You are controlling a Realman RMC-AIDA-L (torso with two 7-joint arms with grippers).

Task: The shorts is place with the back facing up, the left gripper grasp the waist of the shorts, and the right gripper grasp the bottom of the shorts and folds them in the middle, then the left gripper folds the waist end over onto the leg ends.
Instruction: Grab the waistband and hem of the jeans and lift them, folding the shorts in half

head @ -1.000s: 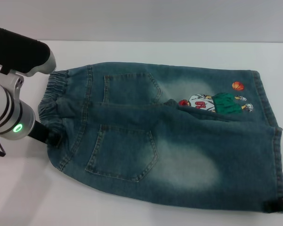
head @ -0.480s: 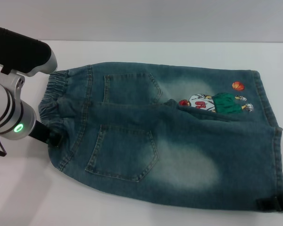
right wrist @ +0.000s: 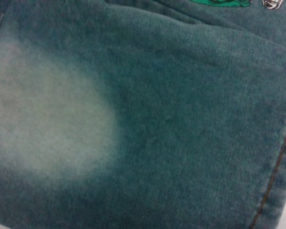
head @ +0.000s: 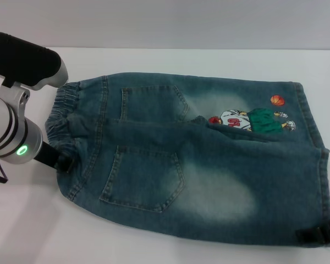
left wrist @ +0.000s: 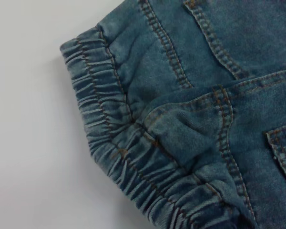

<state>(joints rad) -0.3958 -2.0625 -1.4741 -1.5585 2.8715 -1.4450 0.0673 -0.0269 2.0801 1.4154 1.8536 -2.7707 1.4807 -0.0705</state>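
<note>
The shorts (head: 198,159) lie flat on the white table, back up, with both patch pockets showing. The ruffled waist (head: 63,118) is at the left, and the bottom of the shorts (head: 313,126) at the right, past the cartoon print (head: 247,121). My left gripper (head: 59,159) touches the near corner of the waist; its silver wrist shows a green light. Only a black tip of my right gripper (head: 317,235) shows, at the near corner of the hem. The left wrist view shows the waist (left wrist: 114,143) close up. Faded denim (right wrist: 171,119) and hem stitching (right wrist: 276,167) fill the right wrist view.
The white table (head: 22,231) runs bare to the left and in front of the shorts. Its far edge meets a grey wall behind. The left arm's black-and-silver housing (head: 22,60) hangs over the table's far left, beside the waist.
The black tip of my right gripper has slid further in from the right edge, along the near hem corner. The left arm and the shorts have hardly moved.
</note>
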